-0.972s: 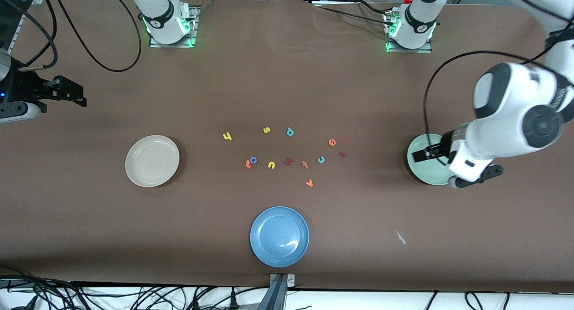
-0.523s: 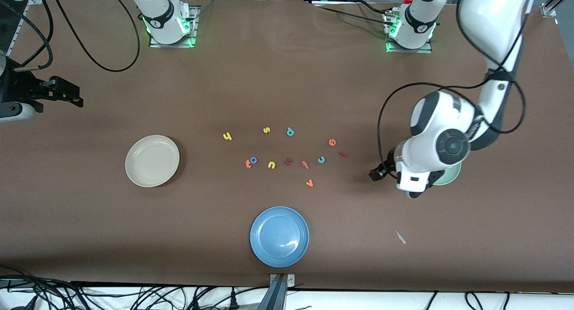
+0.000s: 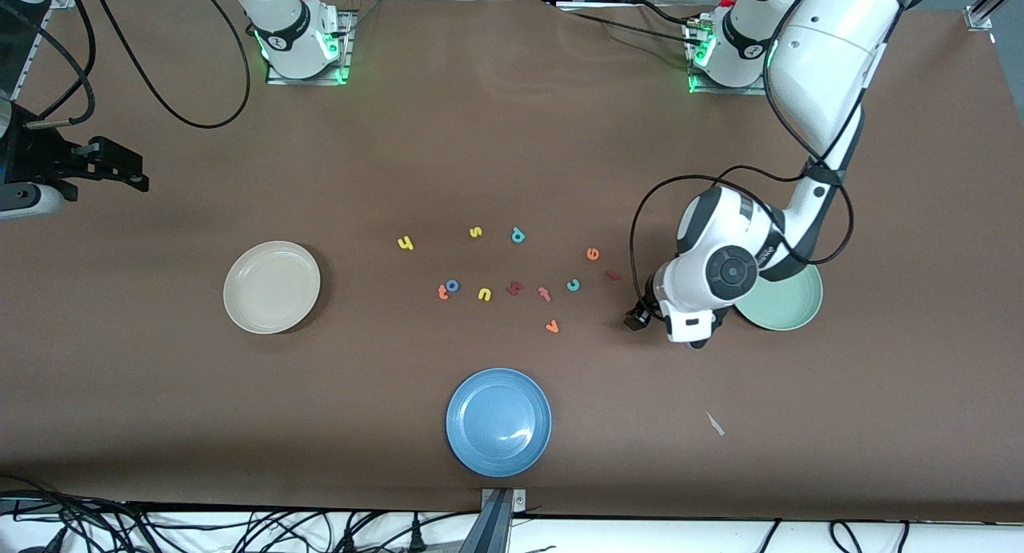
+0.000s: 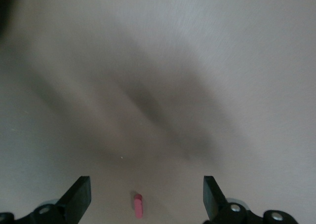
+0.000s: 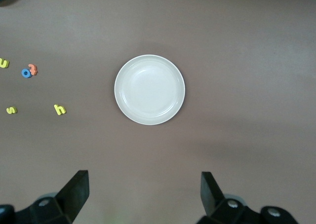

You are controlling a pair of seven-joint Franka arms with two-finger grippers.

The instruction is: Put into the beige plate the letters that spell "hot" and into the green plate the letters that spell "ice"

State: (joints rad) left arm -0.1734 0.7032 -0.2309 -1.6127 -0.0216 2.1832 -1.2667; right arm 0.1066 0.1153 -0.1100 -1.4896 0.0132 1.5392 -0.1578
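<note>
Right gripper [image 3: 120, 169] waits wide open and empty at the right arm's end of the table. Beige plate [image 3: 272, 286] empty, toward that end. Mid-table: yellow h [image 3: 406, 243], orange t [image 3: 442, 292] touching blue o [image 3: 453, 285], teal c [image 3: 573, 285], orange e [image 3: 593, 254], dark red i [image 3: 613, 276]. Left gripper [image 4: 143, 197] spread wide, empty, low by the i. Green plate [image 3: 788, 309] empty, toward the left arm's end.
</note>
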